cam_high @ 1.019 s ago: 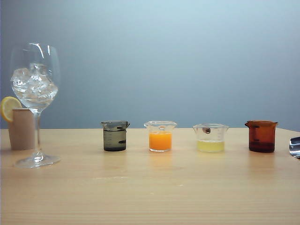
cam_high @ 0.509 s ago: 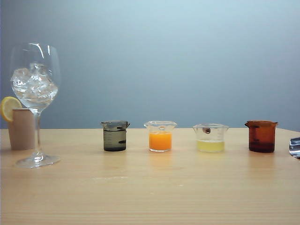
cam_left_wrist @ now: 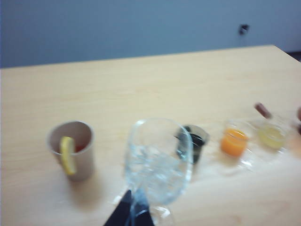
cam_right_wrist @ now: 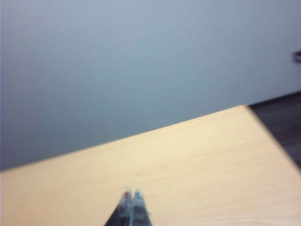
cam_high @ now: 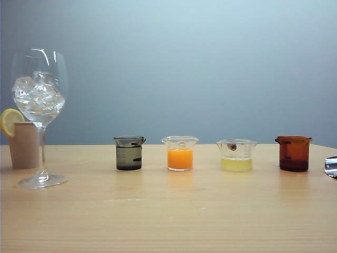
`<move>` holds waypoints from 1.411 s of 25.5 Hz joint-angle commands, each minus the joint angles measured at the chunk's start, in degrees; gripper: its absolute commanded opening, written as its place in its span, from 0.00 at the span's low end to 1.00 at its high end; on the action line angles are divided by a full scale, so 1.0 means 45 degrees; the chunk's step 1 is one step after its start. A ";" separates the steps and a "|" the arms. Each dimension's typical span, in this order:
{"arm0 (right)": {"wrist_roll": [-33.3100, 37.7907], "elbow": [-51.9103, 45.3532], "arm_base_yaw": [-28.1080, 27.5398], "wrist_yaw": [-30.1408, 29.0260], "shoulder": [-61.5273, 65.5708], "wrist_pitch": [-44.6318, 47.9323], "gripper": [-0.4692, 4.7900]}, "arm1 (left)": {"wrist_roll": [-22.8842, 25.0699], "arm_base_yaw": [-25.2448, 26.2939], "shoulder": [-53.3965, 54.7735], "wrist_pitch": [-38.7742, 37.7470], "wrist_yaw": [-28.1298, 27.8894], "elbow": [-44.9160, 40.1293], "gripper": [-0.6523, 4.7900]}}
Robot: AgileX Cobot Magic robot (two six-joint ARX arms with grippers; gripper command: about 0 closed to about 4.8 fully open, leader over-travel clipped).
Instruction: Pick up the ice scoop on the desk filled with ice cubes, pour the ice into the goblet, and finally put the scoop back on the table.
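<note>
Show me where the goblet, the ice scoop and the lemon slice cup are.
goblet (cam_high: 39, 79): exterior view, bowl.
ice scoop (cam_high: 331, 165): exterior view, shiny end at the right edge.
cup (cam_high: 24, 146): exterior view, beige wall.

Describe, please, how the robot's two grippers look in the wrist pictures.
Little shows. The left gripper has dark, narrow, tapering fingers. The right gripper has dark fingers with pale, translucent-looking tips and a small reddish mark. Both are blurred; no cables or arms visible.

Low frontal exterior view; overhead left wrist view, sharing goblet (cam_high: 39, 105) and beakers (cam_left_wrist: 234, 141).
</note>
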 commanded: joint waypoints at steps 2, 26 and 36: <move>-0.0937 0.0058 0.1880 0.1826 -0.0126 -0.0311 0.07 | -0.0053 0.0015 -0.0442 0.0345 -0.1399 -0.0049 0.11; -0.2720 -0.2623 0.4289 0.3483 -0.1719 -0.0151 0.07 | -0.0631 0.0015 -0.5401 0.2691 -0.3293 -0.5192 0.11; -0.2667 -0.2778 0.4284 0.2948 -0.1957 -0.0612 0.07 | -0.0831 0.0005 -0.5401 0.5314 -0.3774 -0.6732 0.11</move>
